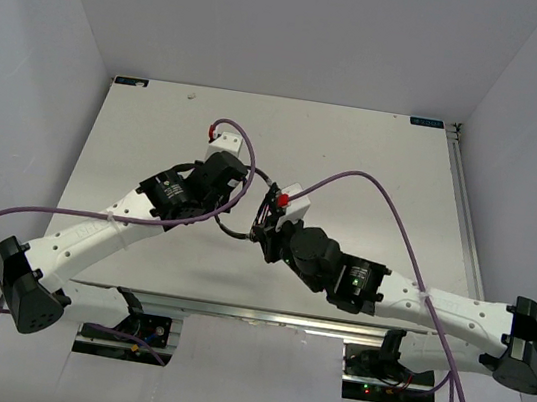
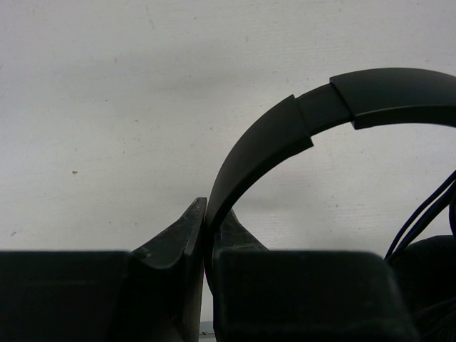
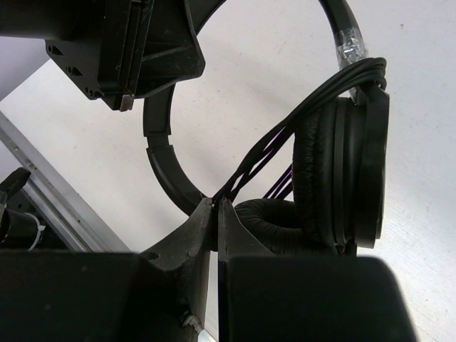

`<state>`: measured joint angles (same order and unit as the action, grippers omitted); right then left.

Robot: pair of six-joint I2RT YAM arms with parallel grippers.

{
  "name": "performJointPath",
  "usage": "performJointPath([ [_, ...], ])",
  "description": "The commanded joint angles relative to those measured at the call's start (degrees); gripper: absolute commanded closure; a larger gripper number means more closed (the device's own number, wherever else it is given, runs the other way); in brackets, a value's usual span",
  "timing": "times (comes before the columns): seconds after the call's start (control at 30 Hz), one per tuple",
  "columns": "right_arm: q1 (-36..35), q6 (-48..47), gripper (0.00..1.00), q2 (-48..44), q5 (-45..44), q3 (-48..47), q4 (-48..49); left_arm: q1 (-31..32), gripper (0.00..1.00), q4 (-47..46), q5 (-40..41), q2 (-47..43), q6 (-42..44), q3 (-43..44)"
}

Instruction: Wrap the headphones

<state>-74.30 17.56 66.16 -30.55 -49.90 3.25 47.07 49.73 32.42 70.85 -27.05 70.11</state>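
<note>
The headphones (image 1: 236,228) were held off the counter (image 1: 376,157) near its centre, between the two arms and well apart from the far, left and right edges. The left gripper (image 2: 206,214) was closed narrowly on the headband (image 2: 271,142), which arched up and to the right from the jaws. The right gripper (image 3: 215,206) was closed narrowly where the cord (image 3: 285,135) strands ran down to the lower end of the headband; whether it pinched cord, band or both could not be told. The two earcups (image 3: 342,178) sat just beside its right finger, pressed together. Bare counter lay open on every side, bounded by the walls (image 1: 34,75) and, at the near edge, a metal rail (image 1: 261,315). Purple cables (image 1: 389,204) looped over both arms.
</note>
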Motion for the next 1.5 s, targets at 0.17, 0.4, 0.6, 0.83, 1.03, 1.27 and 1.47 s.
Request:
performJointPath([
  [0.17,-3.53,-1.1,0.92,2.86,-11.15,-2.99,2.44,-0.22,1.0,-4.19,-1.86,-1.58,-3.01,2.93],
  [0.4,-3.83,-1.3,0.92,4.84,-12.78,-3.36,2.55,-0.14,1.0,-4.38,-2.71,-1.77,-3.01,3.19],
  [0.6,-4.48,-1.13,0.84,3.92,-14.63,-3.27,2.37,-0.15,1.0,-4.38,-2.88,-1.77,-2.66,3.08],
  [0.83,-5.15,-1.67,0.67,0.6,-16.12,-2.69,1.5,-0.2,1.0,-4.82,-2.83,-2.21,-2.45,2.03],
  [1.03,-5.24,-2.7,0.59,-4.29,-15.77,-1.51,1.06,-0.22,1.0,-5.7,-2.89,-2.64,-2.13,1.0],
  [1.27,-5.24,-3.64,0.51,-12.4,-11.55,0.0,-1.6,-0.33,1.0,-7.28,-4.24,-2.49,-1.78,0.34],
  [1.47,-5.24,-2.89,0.51,-18.07,-9.65,1.27,-3.15,-1.25,1.0,-9.78,-5.16,-1.88,-1.09,-0.64],
])
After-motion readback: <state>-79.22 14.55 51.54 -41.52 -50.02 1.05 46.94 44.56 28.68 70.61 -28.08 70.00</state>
